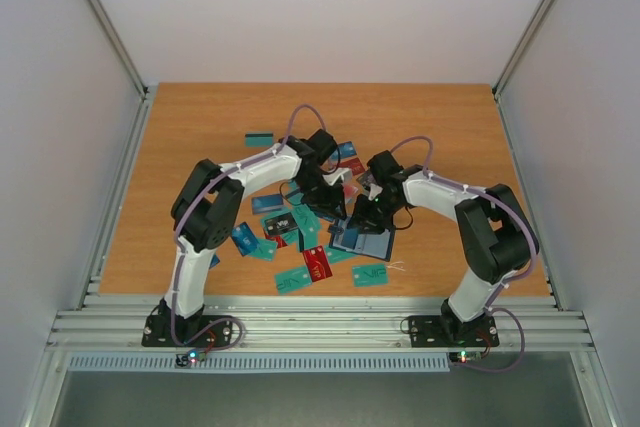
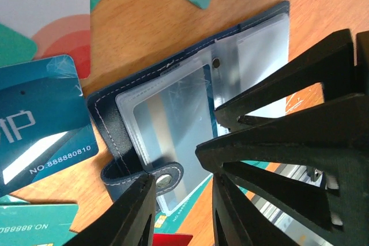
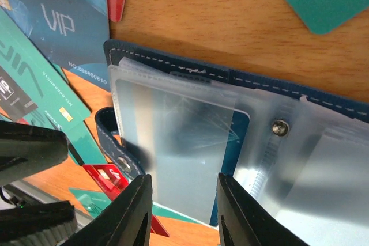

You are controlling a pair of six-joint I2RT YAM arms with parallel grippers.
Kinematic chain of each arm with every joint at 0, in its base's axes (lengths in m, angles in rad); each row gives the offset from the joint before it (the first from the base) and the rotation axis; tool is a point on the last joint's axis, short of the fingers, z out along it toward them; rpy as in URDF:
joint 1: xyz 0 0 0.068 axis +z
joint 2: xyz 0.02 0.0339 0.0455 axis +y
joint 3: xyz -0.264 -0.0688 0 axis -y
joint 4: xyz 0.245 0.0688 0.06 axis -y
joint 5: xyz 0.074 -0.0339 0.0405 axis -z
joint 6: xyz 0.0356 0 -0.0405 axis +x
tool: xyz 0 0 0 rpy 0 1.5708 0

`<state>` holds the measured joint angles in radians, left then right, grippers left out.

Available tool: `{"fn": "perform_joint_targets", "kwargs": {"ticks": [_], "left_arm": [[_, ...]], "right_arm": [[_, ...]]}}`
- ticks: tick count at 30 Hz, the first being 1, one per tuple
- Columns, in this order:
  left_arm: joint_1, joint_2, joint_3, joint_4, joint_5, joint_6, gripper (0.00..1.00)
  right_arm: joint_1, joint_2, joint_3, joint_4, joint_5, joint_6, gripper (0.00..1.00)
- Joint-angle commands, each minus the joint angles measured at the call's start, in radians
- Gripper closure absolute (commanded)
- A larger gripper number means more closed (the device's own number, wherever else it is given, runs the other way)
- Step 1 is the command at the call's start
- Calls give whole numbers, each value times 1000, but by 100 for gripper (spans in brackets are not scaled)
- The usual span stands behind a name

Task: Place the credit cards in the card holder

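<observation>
My fingers are black. The holder is navy with pale stitching and frosted sleeves; cards teal, blue, red; table orange-brown.

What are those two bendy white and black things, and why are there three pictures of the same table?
Those are two robot arms bolted to the near edge of a wooden table. One picture comes from a camera up high; the other two come from small cameras on each arm's wrist, so they look very close. Scattered on the table are credit cards in blue, teal-green, red and black. In the middle lies the card holder, a dark blue case lying open, with see-through pockets inside. The left tool and the right tool both hover right over it, fingers a little apart. The pictures show neither one holding a card.
</observation>
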<state>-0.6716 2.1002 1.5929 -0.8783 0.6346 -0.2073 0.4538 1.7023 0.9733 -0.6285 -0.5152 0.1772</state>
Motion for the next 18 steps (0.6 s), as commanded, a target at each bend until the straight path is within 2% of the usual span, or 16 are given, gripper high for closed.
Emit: {"fn": "perform_joint_targets", "kwargs": {"ticks": [1,18], "left_arm": [[3,49,27,-38,32,24,70],[-3,105,57,-56,71,45,68]], "right_arm": [[8,32,9,24,2,8,67],[8,84,6,36,-12,1,70]]}}
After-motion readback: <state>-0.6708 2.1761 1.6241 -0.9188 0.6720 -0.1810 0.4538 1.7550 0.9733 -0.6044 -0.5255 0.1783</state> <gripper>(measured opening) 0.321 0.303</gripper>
